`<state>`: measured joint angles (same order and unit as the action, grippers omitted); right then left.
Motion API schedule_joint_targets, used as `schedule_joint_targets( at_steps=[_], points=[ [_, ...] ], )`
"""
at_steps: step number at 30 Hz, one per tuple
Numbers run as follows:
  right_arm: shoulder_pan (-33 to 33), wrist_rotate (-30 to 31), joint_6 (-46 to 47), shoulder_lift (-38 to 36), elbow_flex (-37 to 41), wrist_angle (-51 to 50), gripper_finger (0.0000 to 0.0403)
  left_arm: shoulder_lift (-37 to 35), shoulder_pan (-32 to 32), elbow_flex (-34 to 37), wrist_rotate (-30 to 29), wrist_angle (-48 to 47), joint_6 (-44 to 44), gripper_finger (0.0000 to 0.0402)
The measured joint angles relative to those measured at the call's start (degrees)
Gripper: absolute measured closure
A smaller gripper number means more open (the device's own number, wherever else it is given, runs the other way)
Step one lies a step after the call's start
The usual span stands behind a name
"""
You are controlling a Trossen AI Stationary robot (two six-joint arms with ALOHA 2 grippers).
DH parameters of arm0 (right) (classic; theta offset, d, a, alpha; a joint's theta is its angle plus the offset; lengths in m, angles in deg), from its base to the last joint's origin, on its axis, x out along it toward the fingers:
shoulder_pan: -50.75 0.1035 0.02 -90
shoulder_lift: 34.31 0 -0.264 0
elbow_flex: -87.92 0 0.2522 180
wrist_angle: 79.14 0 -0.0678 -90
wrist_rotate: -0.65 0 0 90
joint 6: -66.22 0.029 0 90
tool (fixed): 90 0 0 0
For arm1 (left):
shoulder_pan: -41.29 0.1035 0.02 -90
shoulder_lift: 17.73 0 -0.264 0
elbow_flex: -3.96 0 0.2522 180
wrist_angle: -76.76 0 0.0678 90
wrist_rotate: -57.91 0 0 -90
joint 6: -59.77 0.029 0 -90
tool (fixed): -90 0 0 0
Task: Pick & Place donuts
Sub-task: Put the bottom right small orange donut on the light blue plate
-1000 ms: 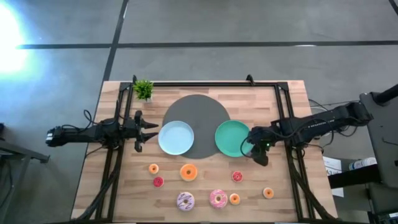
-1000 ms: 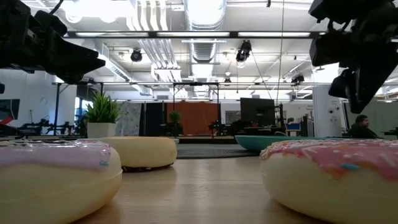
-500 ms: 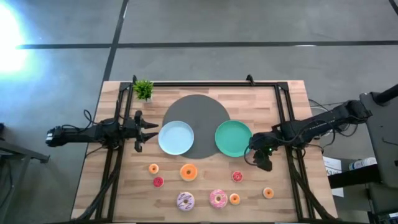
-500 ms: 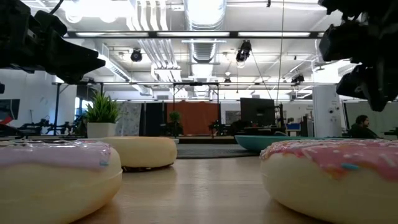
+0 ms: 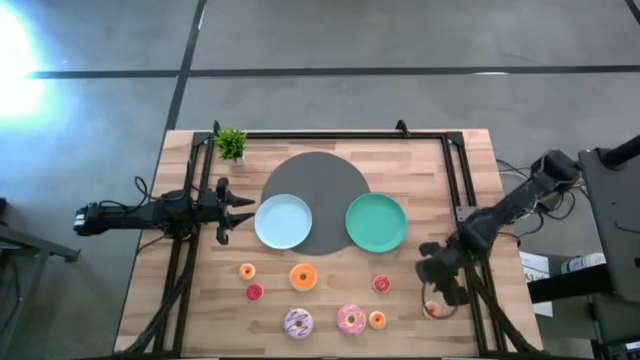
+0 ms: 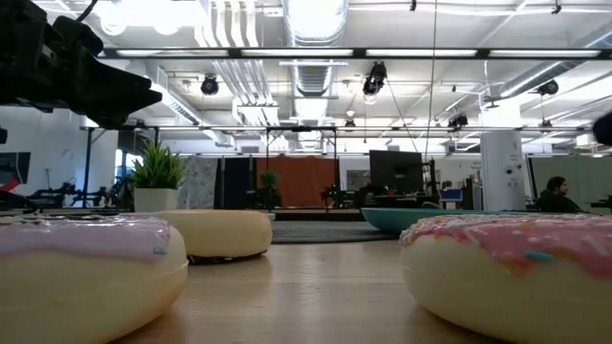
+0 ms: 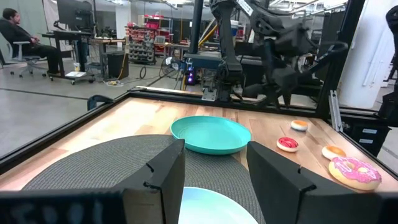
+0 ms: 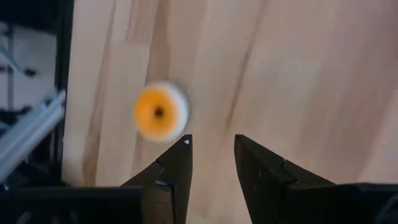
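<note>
Eight toy donuts lie flat on the near half of the table: a larger orange donut [image 5: 303,277], a pink one [image 5: 351,319], a white-purple sprinkled one [image 5: 298,323], and tiny ones [image 5: 247,271] [image 5: 254,292] [image 5: 381,284] [image 5: 377,320]. My right gripper [image 5: 438,292] hangs open over the near right part of the table, just above the tiny orange donut [image 5: 431,311]. In the right wrist view that donut [image 8: 160,112] lies ahead of the fingertips and a little to one side, untouched by the gripper [image 8: 211,149]. My left gripper [image 5: 238,208] waits open beside the light blue plate.
A light blue plate [image 5: 283,221] and a green plate [image 5: 376,222] overlap a big grey disc [image 5: 315,180] at mid-table. A small potted plant [image 5: 231,145] stands at the far left corner. Black frame rails [image 5: 462,200] run along the table's sides. Bare wood lies between the donuts.
My right gripper has swung away from the green plate's right rim toward the table's near edge and slightly right, ending over the tiny orange donut at the near right. It has left the low view. The left arm and all donuts have stayed put.
</note>
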<state>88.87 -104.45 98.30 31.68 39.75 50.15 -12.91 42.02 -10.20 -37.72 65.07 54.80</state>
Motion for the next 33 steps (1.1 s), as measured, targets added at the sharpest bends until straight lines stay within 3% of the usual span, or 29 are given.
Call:
schedule_joint_targets(
  at_steps=[8,22,33],
  points=[
    [9.19,0.01,1.6,7.67,-5.7,0.45,0.0282,0.0,0.01,-0.02,0.0,0.0,0.01,0.0255],
    [14.37,4.88,4.23,16.43,-10.26,1.3,0.0172,0.0,-0.01,0.0,0.0,0.01,0.01,0.0255],
    [19.39,10.97,9.34,21.12,-14.77,0.26,0.0193,0.0,0.01,-0.02,0.0,0.0,0.01,0.0255]
  ],
)
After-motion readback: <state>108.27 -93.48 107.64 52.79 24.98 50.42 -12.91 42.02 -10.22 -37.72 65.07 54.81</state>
